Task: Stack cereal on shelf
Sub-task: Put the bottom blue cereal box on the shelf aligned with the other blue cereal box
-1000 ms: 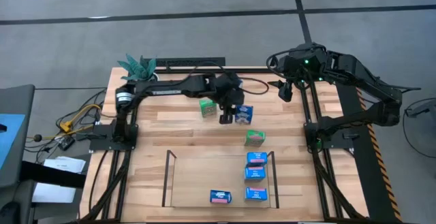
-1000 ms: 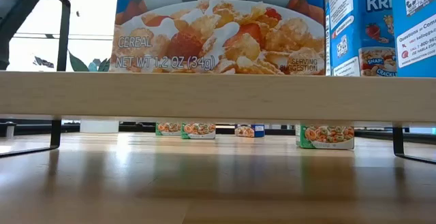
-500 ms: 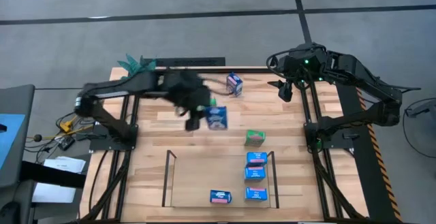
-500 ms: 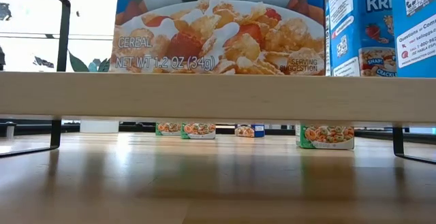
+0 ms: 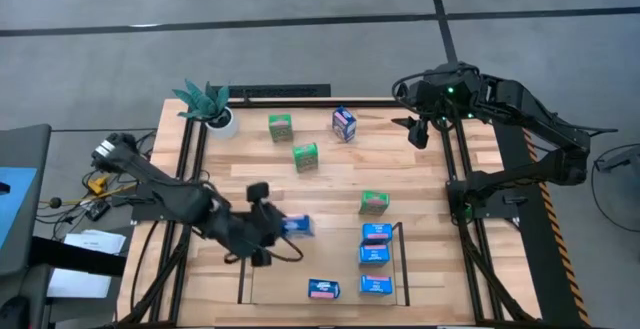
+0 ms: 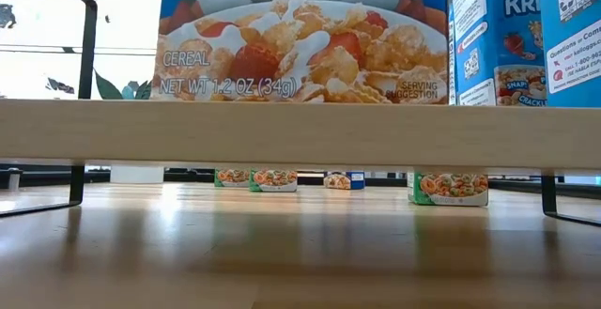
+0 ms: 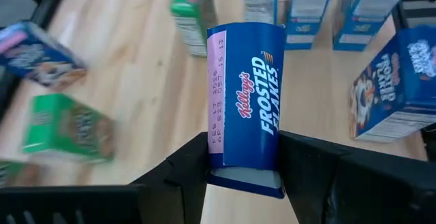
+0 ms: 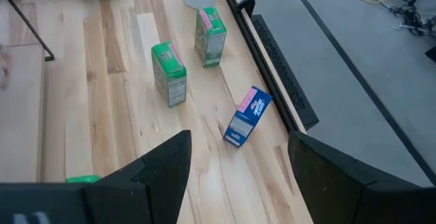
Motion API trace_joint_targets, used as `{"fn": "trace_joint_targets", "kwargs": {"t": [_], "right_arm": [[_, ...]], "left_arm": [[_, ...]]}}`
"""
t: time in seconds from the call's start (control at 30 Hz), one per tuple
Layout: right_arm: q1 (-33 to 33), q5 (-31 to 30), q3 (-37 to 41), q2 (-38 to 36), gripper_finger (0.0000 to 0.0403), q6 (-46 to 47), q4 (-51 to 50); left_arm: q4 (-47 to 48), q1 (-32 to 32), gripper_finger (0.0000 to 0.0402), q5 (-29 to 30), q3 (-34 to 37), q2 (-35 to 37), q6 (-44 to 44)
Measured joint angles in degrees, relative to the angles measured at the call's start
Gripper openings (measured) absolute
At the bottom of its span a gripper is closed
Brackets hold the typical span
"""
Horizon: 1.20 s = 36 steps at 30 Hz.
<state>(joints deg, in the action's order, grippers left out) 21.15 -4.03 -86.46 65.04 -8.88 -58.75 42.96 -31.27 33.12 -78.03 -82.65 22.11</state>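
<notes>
My left gripper (image 5: 285,226) is shut on a blue cereal box (image 5: 298,226) over the far left part of the shelf (image 5: 247,264). The shelf has thin dark rails and a light wood base (image 6: 300,132). Several blue boxes (image 5: 375,257) stand on that base, along its right and near sides. On the table beyond it stand three green boxes (image 5: 373,202) (image 5: 305,156) (image 5: 280,126). Another blue box (image 5: 344,122) stands there tilted. My right gripper (image 5: 420,131) hangs open over the far right edge, touching nothing. My left gripper (image 7: 243,166) pinches the blue box between its two fingers (image 7: 185,173), on two opposite sides near the end nearest the wrist (image 7: 235,157). The fingers come from the table's left, along the box's length. The box sticks out ahead of them, lifted clear.
A potted teal-leaved plant (image 5: 207,102) sits at the far left corner. The shelf's upright rails (image 5: 400,259) stand along its left and right sides. Bare wood lies between the shelf and the far boxes. Black frame rails (image 5: 462,169) run along both table sides.
My left gripper closed on a blue box at the table's far middle. It lifted the box and swung it toward the near left, over the shelf's far left part. That uncovered a green box and a tilted blue box near the far edge. The right arm stayed still.
</notes>
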Motion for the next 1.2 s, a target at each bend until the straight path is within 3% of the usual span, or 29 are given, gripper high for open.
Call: {"fn": "trace_joint_targets", "kwargs": {"t": [0.3, 0.57, 1.2], "right_arm": [[0.0, 0.0, 0.0, 0.0, 0.027, 0.3, 1.5], [0.0, 0.0, 0.0, 0.0, 0.027, 0.9, 1.4], [0.0, 0.0, 0.0, 0.0, 0.027, -0.1, 1.4]], "left_arm": [[-20.1, 2.8, 0.0144, -14.1, 6.0, -4.9, -8.5], [-27.2, 2.8, 0.0144, -14.8, 6.1, -9.2, -13.0], [-24.9, 3.0, 0.0144, -16.3, 6.1, -12.0, -8.4]]}}
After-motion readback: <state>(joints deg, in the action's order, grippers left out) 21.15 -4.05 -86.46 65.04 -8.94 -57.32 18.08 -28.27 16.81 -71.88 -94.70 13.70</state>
